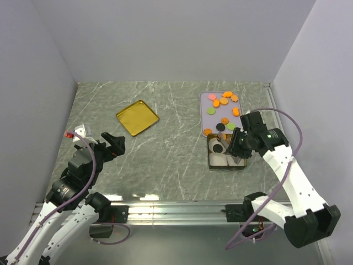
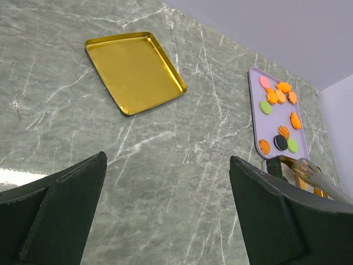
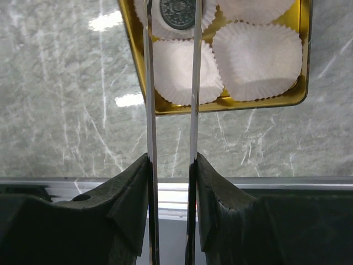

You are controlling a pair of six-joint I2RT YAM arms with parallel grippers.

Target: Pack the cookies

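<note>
Embossing on black cookie (image 3: 174,11), unreadable

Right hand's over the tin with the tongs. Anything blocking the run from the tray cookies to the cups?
Nothing visible does. The cookies lie uncovered on the tray, directly beyond the tin. The right hand holds tongs over the tin, whose paper cups are open; one holds a dark cookie.
</note>
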